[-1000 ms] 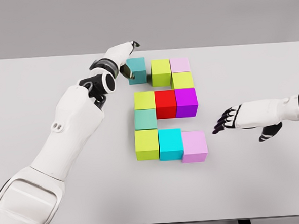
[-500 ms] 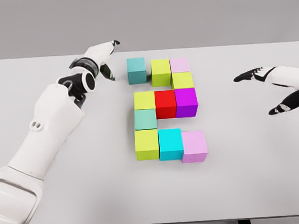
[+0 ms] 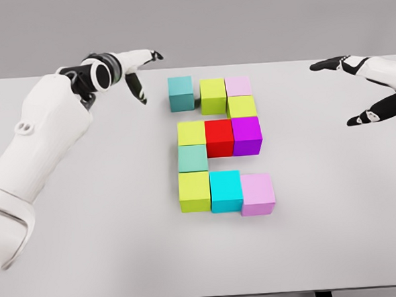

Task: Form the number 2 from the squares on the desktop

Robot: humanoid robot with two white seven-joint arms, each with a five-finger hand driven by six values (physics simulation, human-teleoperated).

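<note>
Both arms are pulling back from the blocks: the left hand [image 3: 138, 70], which was just beside the teal block [image 3: 180, 93] a moment ago, is now lifting away toward the far left of the table [image 3: 90, 249], and the right hand [image 3: 366, 88] is retreating to the far right edge of the view. Each hand is showing spread, relaxed fingers and is gripping nothing. On the white table the coloured squares are sitting in a figure resembling a 2. Along the top the teal block is standing slightly apart from a lime block [image 3: 213, 96], which is touching a pale pink block [image 3: 238, 86]; a yellow-green block [image 3: 242, 107] is sitting just below the pink one. Across the middle a lime block [image 3: 191, 133], a red block [image 3: 219, 137] and a purple block [image 3: 247, 135] are lining up side by side. A mint block [image 3: 192, 158] is sitting beneath the left end of that row, and the bottom row is running from a lime block [image 3: 194, 191] through a cyan block [image 3: 225, 190] to a lilac block [image 3: 257, 194], set slightly lower.
</note>
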